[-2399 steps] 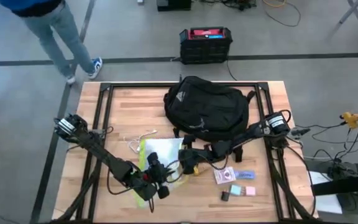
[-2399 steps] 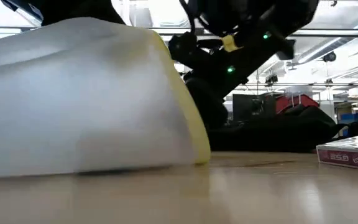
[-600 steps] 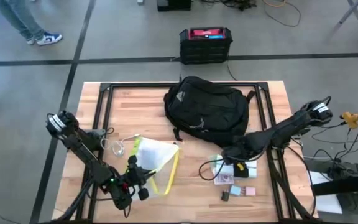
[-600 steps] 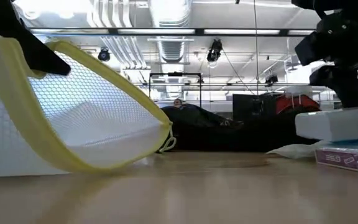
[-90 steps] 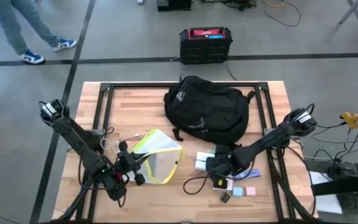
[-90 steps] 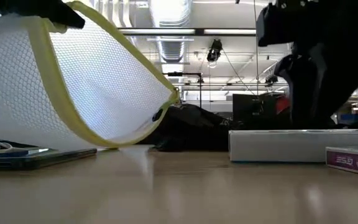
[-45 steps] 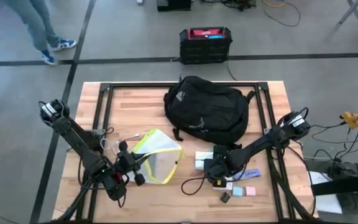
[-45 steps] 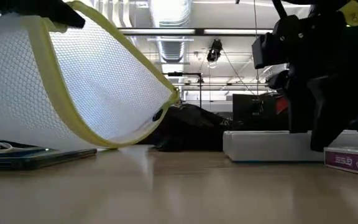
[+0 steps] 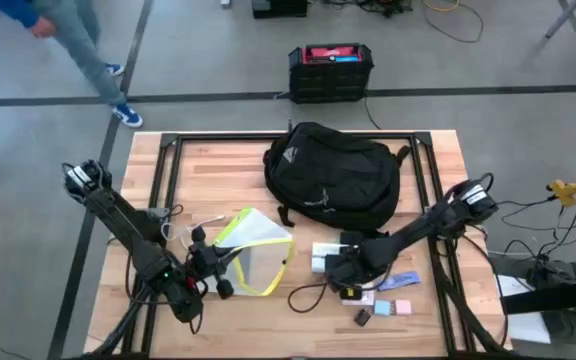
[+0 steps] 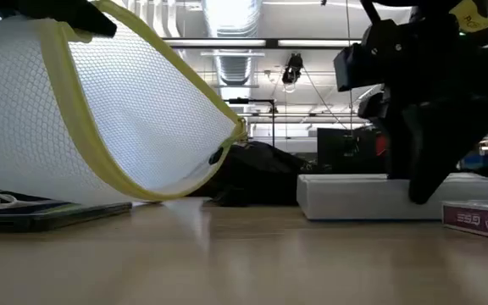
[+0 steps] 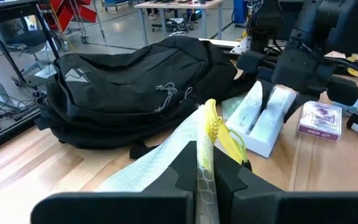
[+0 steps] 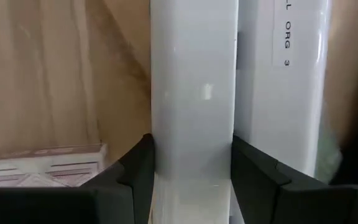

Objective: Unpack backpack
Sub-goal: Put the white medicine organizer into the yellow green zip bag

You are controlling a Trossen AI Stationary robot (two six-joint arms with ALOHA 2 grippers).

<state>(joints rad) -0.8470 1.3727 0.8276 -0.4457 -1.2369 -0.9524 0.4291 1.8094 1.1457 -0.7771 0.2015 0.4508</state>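
Your right gripper (image 12: pixel 191 180) clamps a white box (image 12: pixel 194 93) on the table (image 9: pixel 438 150). Your left gripper (image 11: pixel 201 174) pinches the yellow rim of a mesh pouch (image 9: pixel 253 255). The backpack (image 9: pixel 333 175) lies behind both, at the table's far middle.

The backpack (image 9: pixel 332 178) lay flat on the far middle part of the worktop (image 9: pixel 208 170), a large, soft, rounded black fabric bag. A small pale triangular logo (image 9: pixel 290 154) showed near its left end in the high view. Black straps trailed from its near edge toward the front of the worktop. From the left wrist view the backpack (image 11: pixel 135 87) looked slumped and low, with grey zip pulls (image 11: pixel 169 93) hanging on its side. No gripper touched it.
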